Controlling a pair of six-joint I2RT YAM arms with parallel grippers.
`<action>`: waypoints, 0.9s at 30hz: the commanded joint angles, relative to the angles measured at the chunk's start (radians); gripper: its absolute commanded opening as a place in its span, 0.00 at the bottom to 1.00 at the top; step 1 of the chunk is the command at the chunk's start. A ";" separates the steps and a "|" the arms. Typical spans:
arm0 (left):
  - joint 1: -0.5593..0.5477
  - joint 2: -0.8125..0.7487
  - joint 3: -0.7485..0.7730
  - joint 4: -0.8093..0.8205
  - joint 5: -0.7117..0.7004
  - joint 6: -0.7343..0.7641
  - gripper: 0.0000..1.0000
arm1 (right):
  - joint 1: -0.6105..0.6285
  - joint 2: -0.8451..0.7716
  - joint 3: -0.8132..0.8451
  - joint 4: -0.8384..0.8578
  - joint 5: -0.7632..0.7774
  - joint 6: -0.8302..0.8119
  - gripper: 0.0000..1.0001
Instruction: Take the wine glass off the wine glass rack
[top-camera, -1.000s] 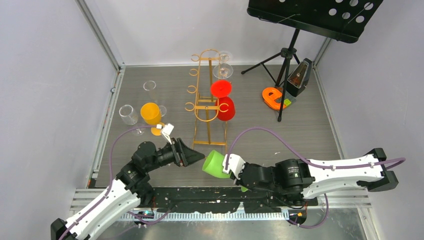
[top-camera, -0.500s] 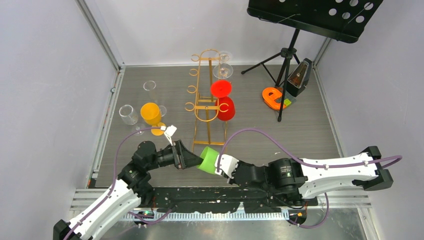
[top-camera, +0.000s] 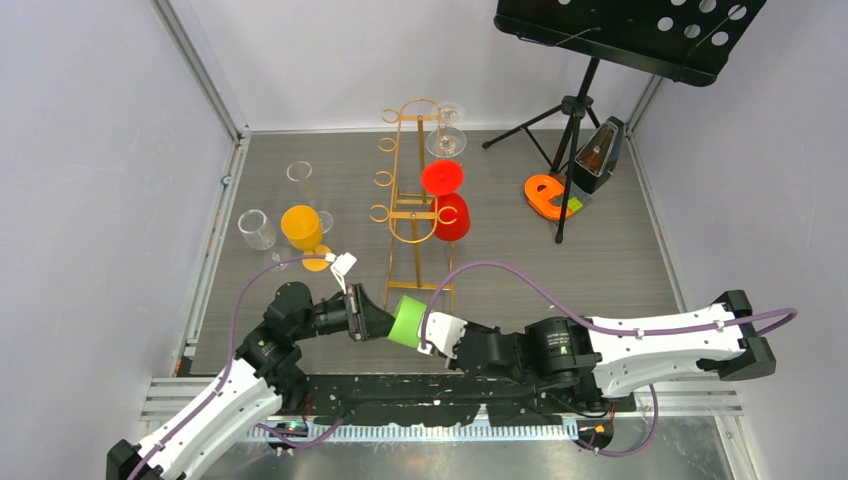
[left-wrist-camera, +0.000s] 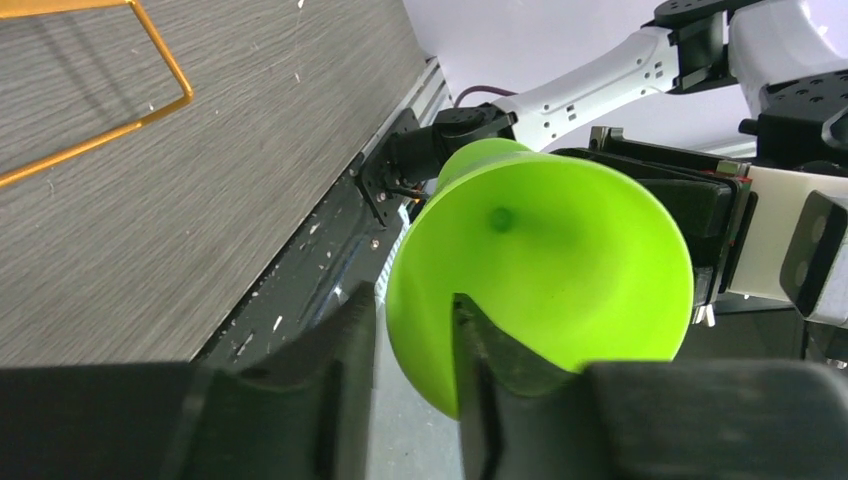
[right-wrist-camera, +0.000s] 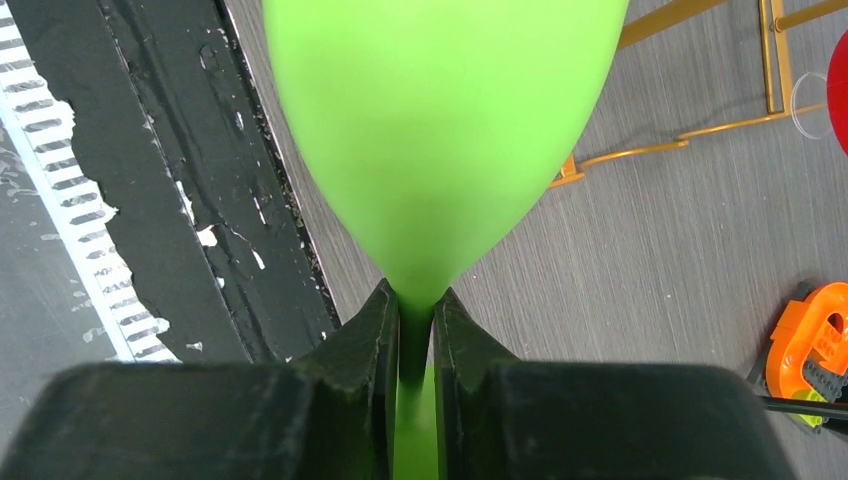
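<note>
Glass (top-camera: 408, 322), green, by desk's (top-camera: 600, 265) near edge: right pincer (right-wrist-camera: 412, 325) clamps stem; left pincer (left-wrist-camera: 415, 350) straddles rim, narrow, grip uncertain.

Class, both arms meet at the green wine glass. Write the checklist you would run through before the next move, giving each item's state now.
1. Right gripper shut on the stem of the green wine glass: ok.
2. Left gripper straddles the bowl's rim, one finger inside, one outside: ok.
3. Left gripper clamped firmly on the rim: cannot tell.
4. Glass clear of the wine glass rack: ok, it is off the hooks, on the near side of the base.
5. Red glass hanging on the rack is away from both arms: ok.
</note>
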 joint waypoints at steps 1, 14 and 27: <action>0.004 -0.010 0.011 0.018 0.050 0.002 0.26 | 0.006 0.013 0.053 0.048 0.046 -0.010 0.06; 0.005 -0.054 0.082 -0.128 0.000 0.053 0.00 | 0.005 0.015 0.043 0.046 0.081 0.015 0.23; 0.005 -0.047 0.339 -0.558 -0.230 0.272 0.00 | 0.006 -0.076 0.008 0.004 0.109 0.090 0.57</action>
